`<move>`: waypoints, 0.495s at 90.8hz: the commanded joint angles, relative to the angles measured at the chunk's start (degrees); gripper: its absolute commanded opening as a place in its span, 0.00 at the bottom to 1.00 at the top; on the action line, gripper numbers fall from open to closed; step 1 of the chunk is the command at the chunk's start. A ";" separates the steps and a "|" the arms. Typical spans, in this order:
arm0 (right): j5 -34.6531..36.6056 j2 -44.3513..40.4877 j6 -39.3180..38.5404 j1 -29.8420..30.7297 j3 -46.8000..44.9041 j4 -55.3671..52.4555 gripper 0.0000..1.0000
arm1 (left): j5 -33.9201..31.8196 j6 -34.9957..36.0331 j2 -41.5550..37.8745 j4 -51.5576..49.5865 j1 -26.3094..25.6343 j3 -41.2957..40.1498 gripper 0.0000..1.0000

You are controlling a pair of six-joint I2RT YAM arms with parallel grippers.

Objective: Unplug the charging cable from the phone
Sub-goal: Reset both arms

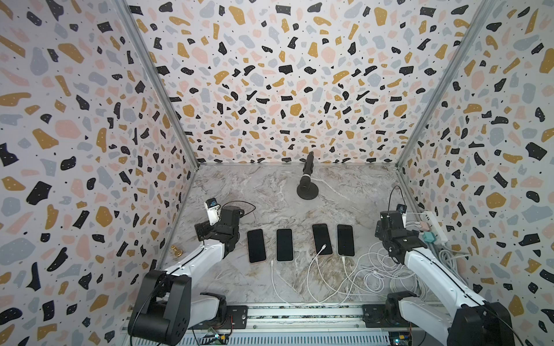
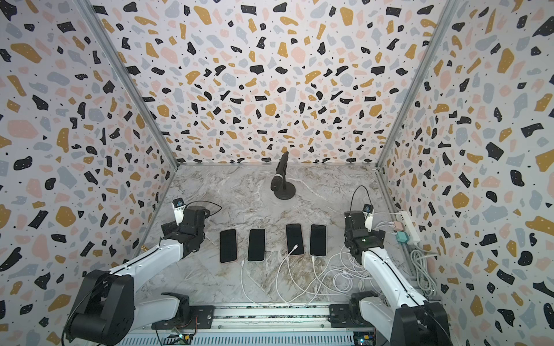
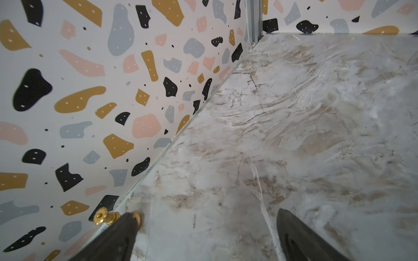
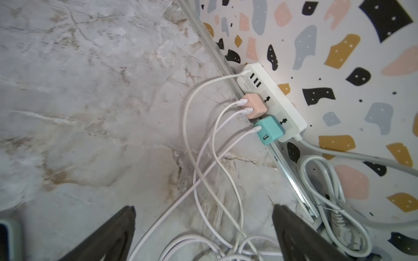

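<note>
Several dark-screened phones lie in a row on the marble table. The rightmost phone (image 1: pixel 345 240) (image 2: pixel 317 240) has a white charging cable (image 1: pixel 342 257) (image 2: pixel 312 257) plugged into its near end. Another cable's connector (image 1: pixel 323 247) rests on the screen of the phone (image 1: pixel 322 239) beside it. A third cable end (image 1: pixel 271 263) lies loose on the table. My left gripper (image 3: pixel 207 214) (image 1: pixel 205 231) hangs open by the left wall, left of the row, holding nothing. My right gripper (image 4: pixel 203 208) (image 1: pixel 385 239) is open above the coiled cables, right of the row, with the rightmost phone's corner (image 4: pixel 6 235) at its side.
A white power strip (image 1: pixel 434 224) (image 4: pixel 271 97) with pink and teal chargers lies along the right wall, its grey cord (image 4: pixel 328 203) coiled nearby. A black stand (image 1: pixel 307 185) rises at the back centre. A gold knob (image 1: pixel 175 251) (image 3: pixel 101 217) sits by the left wall.
</note>
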 commanded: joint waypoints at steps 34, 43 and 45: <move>-13.07 17.48 -18.06 -5.01 -13.02 60.86 1.00 | 19.29 18.39 0.42 36.00 1.11 -12.20 1.00; -24.88 24.25 -17.56 -9.42 -12.07 64.43 1.00 | 20.16 19.18 5.60 42.06 1.41 -12.70 1.00; -26.80 24.86 -17.58 -9.74 -11.34 63.38 1.00 | 20.64 19.48 6.78 43.16 1.42 -12.63 1.00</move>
